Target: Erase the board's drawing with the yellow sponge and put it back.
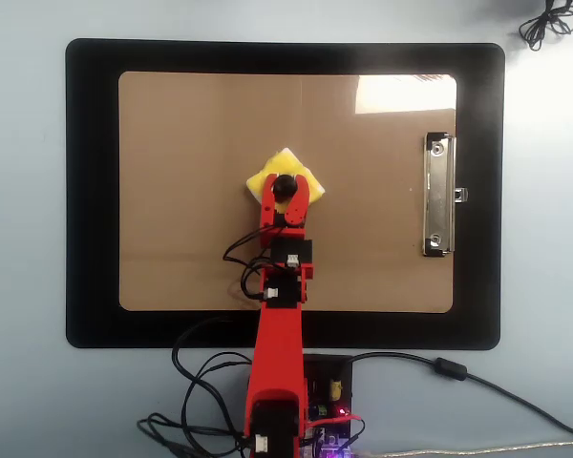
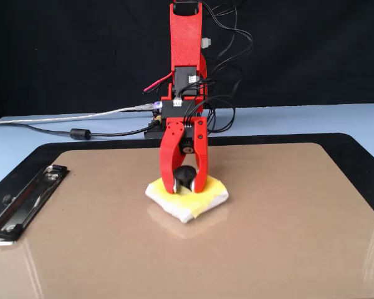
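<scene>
The yellow sponge (image 1: 285,160) lies flat on the brown board (image 1: 172,143), a little above the middle in the overhead view. In the fixed view the sponge (image 2: 201,200) has a white underside and a black knob (image 2: 184,176) on top. My red gripper (image 1: 285,188) points straight down onto it. In the fixed view the gripper (image 2: 184,187) has its jaws closed on either side of the knob, with the tips touching the sponge. I see no drawing on the board (image 2: 287,218), only a patch of glare at the top right in the overhead view.
The board's metal clip (image 1: 439,196) is at the right in the overhead view and at the left in the fixed view (image 2: 25,199). A black mat (image 1: 91,191) lies under the board. The arm's base electronics (image 1: 325,401) and cables (image 1: 201,382) sit at the near edge.
</scene>
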